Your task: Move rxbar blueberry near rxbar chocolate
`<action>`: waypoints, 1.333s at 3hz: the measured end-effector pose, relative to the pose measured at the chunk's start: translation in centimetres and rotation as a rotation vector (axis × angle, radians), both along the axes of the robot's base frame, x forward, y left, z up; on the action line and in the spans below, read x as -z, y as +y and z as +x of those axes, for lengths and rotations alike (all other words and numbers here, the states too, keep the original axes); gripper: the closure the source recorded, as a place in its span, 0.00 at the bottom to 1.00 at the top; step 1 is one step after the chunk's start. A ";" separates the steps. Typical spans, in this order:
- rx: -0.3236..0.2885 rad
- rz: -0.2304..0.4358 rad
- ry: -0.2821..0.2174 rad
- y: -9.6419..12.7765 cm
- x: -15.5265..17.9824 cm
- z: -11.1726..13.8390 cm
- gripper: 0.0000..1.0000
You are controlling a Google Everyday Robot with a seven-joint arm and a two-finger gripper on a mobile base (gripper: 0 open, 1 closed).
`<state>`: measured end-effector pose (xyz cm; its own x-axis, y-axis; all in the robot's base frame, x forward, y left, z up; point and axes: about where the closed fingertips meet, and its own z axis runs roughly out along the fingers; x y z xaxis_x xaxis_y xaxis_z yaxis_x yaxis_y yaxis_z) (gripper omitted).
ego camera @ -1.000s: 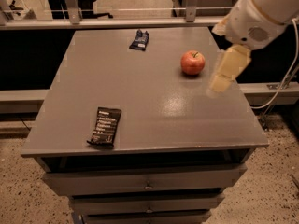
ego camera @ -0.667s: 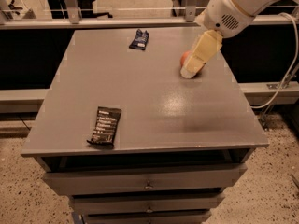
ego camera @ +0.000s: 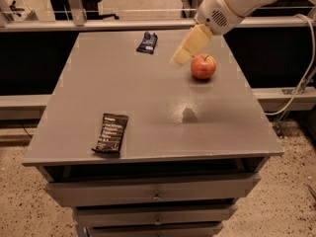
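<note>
The rxbar blueberry [ego camera: 147, 42] is a small navy-blue wrapper with a white patch, lying at the far middle of the grey table [ego camera: 148, 98]. The rxbar chocolate [ego camera: 110, 134] is a black wrapper with white text rows, lying near the front left edge. My gripper [ego camera: 181, 57] hangs from the white arm [ego camera: 232, 1] above the table, to the right of the blueberry bar and just left of the apple. It holds nothing that I can see.
A red apple [ego camera: 203, 66] sits on the right part of the table, close to the gripper. The table has drawers [ego camera: 153, 194] below its front edge. A cable [ego camera: 308, 73] hangs at the right. Rails run behind the table.
My gripper has swung left and toward the far side, passing over the apple to its left side, closer to the blueberry bar. Both bars and the apple have not moved.
</note>
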<state>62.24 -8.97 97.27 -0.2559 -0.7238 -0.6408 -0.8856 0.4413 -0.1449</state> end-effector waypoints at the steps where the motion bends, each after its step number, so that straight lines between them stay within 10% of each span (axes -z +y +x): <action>1: 0.004 0.045 -0.016 1.6 0.9 1.4 0.00; 4: 0.139 0.232 -0.113 9.9 5.1 13.1 0.00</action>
